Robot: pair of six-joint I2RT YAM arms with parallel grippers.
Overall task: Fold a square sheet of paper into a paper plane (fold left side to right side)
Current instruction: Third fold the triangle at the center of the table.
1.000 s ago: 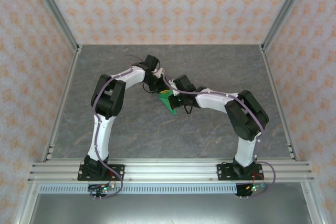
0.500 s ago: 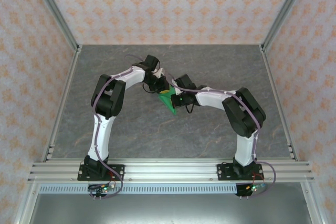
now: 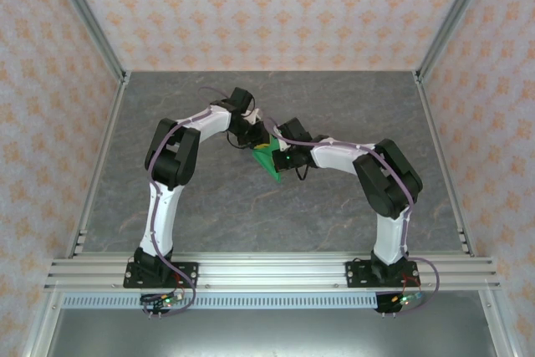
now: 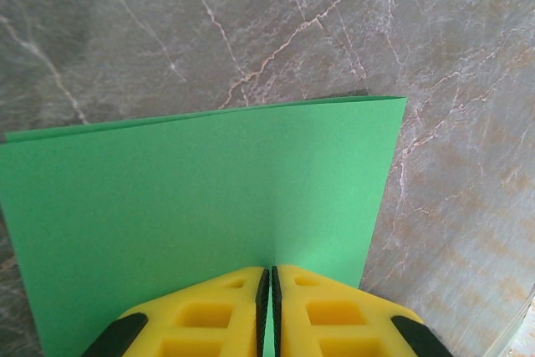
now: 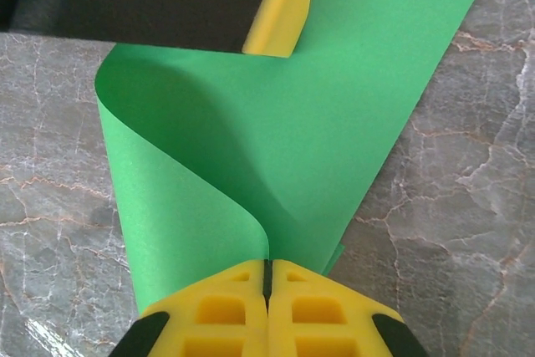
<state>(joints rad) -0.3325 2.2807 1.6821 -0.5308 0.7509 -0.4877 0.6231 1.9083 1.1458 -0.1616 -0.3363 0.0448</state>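
Pinching a thin, floppy green sheet at its edge, right claw is clamped on it while left claw presses down on its face; light paper, likely to crease easily.

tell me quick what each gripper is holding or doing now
Left gripper: nearly shut, pressing down on the square sheet of paper.
Right gripper: shut on the same sheet.

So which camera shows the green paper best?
Right wrist: the sheet of paper looms large, its rolled-over bend plain. Left wrist gives one flat face; the top view a small, half-hidden green patch.
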